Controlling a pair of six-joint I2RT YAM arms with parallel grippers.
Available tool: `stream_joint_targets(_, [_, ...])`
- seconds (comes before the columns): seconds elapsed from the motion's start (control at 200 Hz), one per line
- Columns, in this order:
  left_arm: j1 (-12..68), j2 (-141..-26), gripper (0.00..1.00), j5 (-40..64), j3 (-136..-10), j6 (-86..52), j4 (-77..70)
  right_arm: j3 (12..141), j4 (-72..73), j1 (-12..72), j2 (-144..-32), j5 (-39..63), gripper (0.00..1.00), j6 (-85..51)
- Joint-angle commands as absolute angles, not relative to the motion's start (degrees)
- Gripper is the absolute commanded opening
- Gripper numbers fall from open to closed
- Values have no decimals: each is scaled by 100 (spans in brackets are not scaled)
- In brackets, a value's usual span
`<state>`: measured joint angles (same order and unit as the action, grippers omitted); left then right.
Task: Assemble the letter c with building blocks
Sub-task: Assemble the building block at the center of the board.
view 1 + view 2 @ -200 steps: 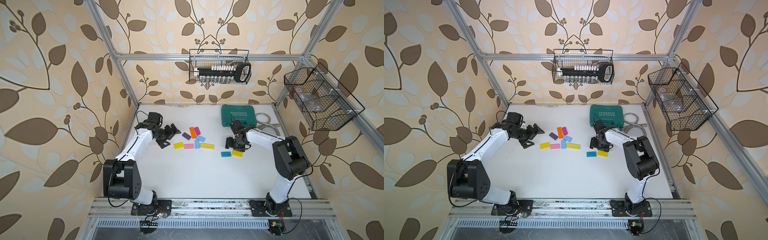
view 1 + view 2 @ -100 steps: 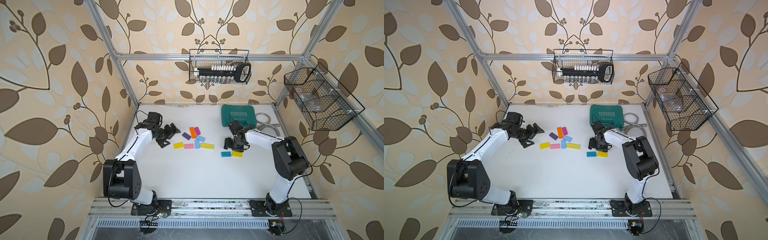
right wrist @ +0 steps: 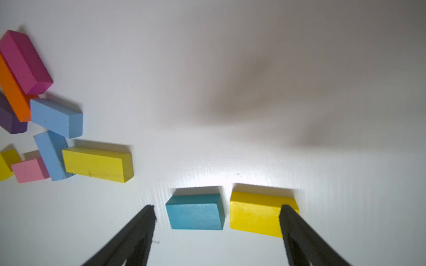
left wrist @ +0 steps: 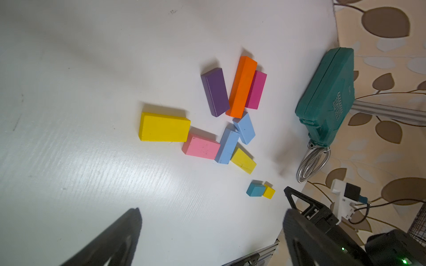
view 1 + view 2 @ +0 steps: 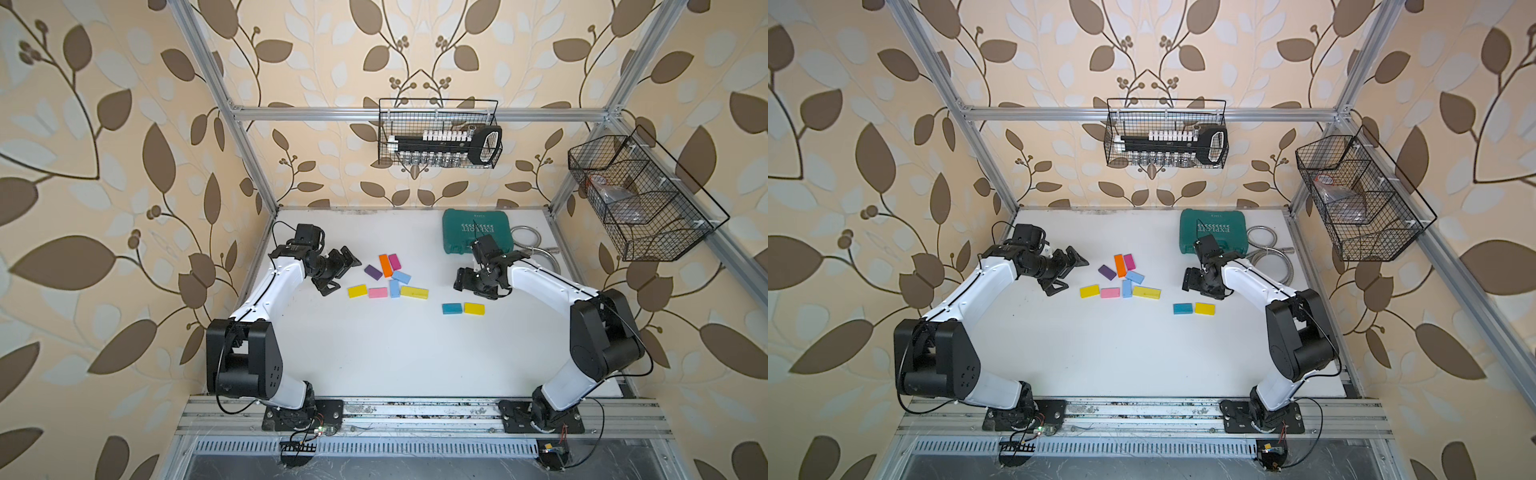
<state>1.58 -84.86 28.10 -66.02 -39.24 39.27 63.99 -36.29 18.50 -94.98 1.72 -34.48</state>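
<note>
White tabletop [image 5: 374, 357] before us. We see a green tool case [image 5: 476, 230] at the back, left gripper [image 5: 341, 275] and right gripper [image 3: 217, 208] both spread wide, empty, building blocks [image 5: 414, 292] clustered mid-table, teal block [image 5: 451, 308] and yellow block [image 5: 474, 308] near the right one.

Eight flat building blocks [image 5: 395, 288] lay clustered on the white surface [image 5: 395, 357], the orange bar [image 5: 385, 265] touching the magenta block [image 5: 394, 262] beside it, while a teal block [image 5: 452, 308] and a yellow block [image 5: 474, 308] lay side by side, apart from them.
</note>
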Motion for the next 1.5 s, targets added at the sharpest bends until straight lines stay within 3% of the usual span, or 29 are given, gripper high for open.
stream_joint_targets(0.0, [238, -8393, 99, 2821, -6833, -3946, 3981, 6107, -3751, 1707, -9465, 186, 85, -3436])
stream_joint_targets(1.495, [277, -8411, 99, 2804, -6854, -3966, 3965, 5766, -3131, 1544, -9843, 1047, 87, -3355])
